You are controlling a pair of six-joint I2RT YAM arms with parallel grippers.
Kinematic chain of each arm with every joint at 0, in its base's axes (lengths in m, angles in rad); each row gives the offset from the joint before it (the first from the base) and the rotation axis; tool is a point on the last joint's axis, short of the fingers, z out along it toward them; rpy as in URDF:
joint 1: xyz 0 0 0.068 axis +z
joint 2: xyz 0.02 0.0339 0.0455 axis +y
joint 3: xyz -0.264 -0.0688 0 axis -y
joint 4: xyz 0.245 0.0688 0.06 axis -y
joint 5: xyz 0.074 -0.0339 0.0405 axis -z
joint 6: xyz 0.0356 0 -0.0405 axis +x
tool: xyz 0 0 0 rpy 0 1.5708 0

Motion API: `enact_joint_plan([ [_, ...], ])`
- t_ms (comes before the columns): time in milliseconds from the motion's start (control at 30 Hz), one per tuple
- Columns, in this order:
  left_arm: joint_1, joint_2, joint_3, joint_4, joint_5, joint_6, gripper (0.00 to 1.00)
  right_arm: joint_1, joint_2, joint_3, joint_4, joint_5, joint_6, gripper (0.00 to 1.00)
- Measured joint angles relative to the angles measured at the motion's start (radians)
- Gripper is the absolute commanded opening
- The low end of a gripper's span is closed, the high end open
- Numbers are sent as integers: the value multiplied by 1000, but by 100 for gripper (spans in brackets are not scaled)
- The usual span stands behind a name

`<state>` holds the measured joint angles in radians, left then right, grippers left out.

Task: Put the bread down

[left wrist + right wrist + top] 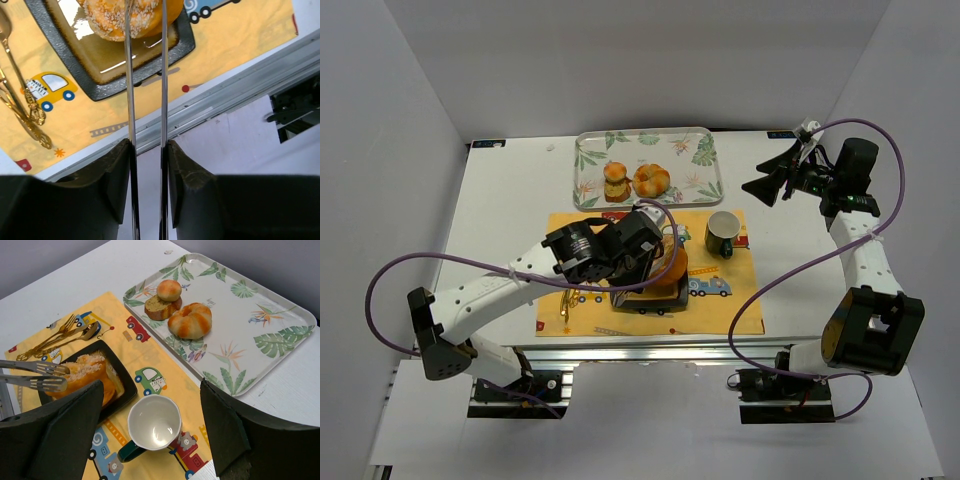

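A sugar-crusted orange bread (85, 374) lies on the black rectangular plate (122, 390) on the yellow placemat. My left gripper (149, 150) is shut on metal tongs (130, 100). The tong tips (47, 376) rest at the bread's end; I cannot tell if they pinch it. The bread (107, 20) and plate (115, 70) show at the top of the left wrist view. In the top view my left gripper (640, 250) hovers over the plate (650, 302). My right gripper (775, 178) is open and empty, raised at the back right.
A leaf-patterned tray (700, 160) at the back holds a knotted roll (651, 180) and a stacked small bun (616, 180). A green mug (723, 233) stands right of the plate. Gold cutlery (25, 110) lies left of it. The table's front edge (225, 90) is close.
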<state>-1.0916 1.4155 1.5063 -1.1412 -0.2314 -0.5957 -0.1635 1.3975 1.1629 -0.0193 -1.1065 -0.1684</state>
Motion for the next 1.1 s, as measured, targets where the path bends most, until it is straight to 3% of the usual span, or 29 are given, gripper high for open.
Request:
enact_joint_plan([
  [600,-6,-26,0,37,56,-38,44,0,0,0,0,0,1,82],
  [833,-3,-53,8,54,47,-64,25,0,0,0,0,0,2,82],
  [933,49,-84,11,90,45,-79,19,0,0,0,1,-1,3,82],
  [1100,324,-161,-11,205,82,-88,19,0,0,0,4,-6,6,82],
])
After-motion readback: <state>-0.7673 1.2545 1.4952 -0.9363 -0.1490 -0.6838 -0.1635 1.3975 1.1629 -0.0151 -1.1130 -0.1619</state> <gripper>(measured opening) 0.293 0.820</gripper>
